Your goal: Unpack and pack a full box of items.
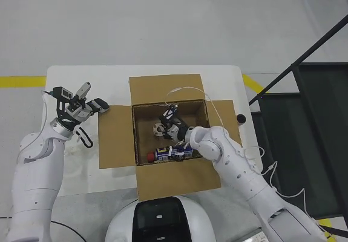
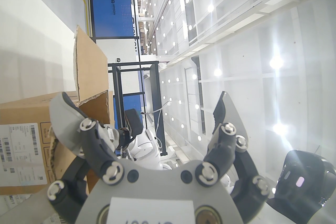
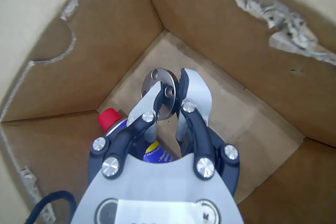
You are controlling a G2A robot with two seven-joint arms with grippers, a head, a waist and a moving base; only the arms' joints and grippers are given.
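An open cardboard box (image 1: 164,89) sat at the centre of the top view on a white table (image 1: 83,175). The right gripper (image 3: 170,88) was down inside the box, its fingers narrowed onto a round metal flange (image 3: 153,78) held on edge. A red-capped spray can (image 1: 169,154) lay along the box's lower wall. Left of the box, the left gripper (image 1: 95,97) hung above the table with its fingers spread wide and nothing between them.

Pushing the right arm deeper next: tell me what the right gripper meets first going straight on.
Probably the box floor near its corner, touched first through the metal flange the right gripper is shut on. The spray can lies beside that line. The remaining gap is unclear.
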